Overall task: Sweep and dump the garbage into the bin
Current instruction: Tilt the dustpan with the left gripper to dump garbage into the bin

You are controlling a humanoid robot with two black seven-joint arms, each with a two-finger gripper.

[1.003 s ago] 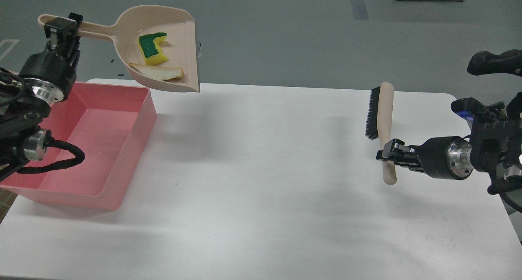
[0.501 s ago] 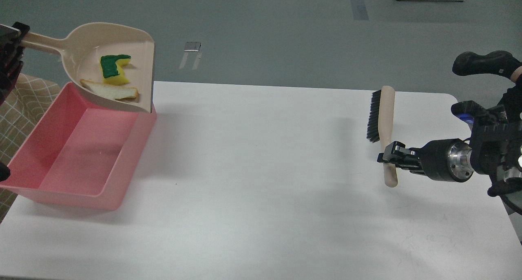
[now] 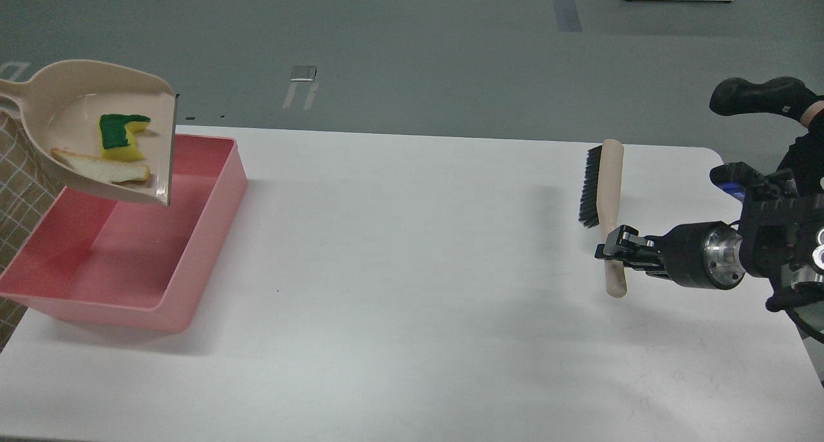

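At upper left of the frame, the sponge piece [image 3: 121,136] and bread slice [image 3: 103,168] are carried in the beige dustpan [image 3: 77,98], above the pink bin [image 3: 206,236]. The brush [image 3: 608,204] is pinched by the right tool [image 3: 613,249] above the white surface [image 3: 412,268]; the left tool is out of frame.

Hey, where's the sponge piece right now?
In the head view, far left: the sponge piece lies in the raised beige dustpan, just above the bread slice, over the pink bin.

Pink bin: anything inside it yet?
Nothing visible inside the bin; its floor looks bare. The dustpan above it covers the far-left part, so that corner can't be checked. The sponge piece and bread slice lie in the dustpan.
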